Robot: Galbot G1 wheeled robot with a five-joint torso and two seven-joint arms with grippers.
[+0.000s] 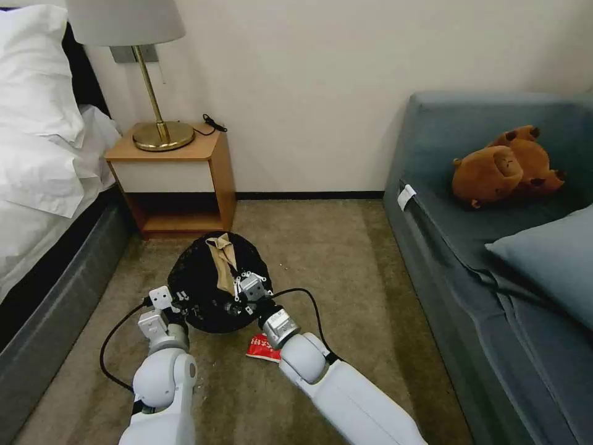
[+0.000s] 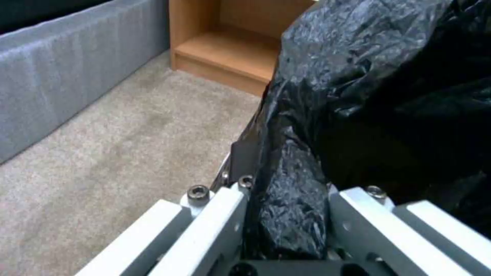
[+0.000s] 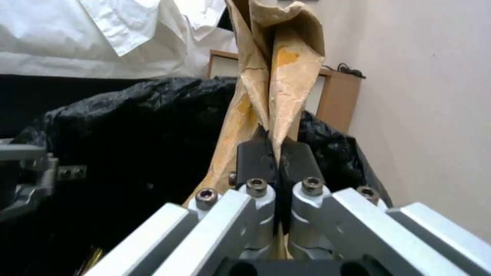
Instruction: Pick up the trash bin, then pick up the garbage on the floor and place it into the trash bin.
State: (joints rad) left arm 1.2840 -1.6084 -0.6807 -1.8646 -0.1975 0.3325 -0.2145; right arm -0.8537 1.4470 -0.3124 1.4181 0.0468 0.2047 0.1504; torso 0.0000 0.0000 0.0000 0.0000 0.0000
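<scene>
While the left gripper [image 2: 286,214] clamps the trash bin [image 1: 204,290] by its bagged rim to steady it off the carpet, the right gripper [image 3: 276,161], pinching the tan-brown scrap [image 3: 271,76], holds it above the bin's mouth for dropping in.

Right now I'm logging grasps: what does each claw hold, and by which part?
Left claw clamps the black-bag-lined rim of the small round trash bin. Right claw pinches the lower end of a crumpled tan-brown paper scrap above the bin.
</scene>
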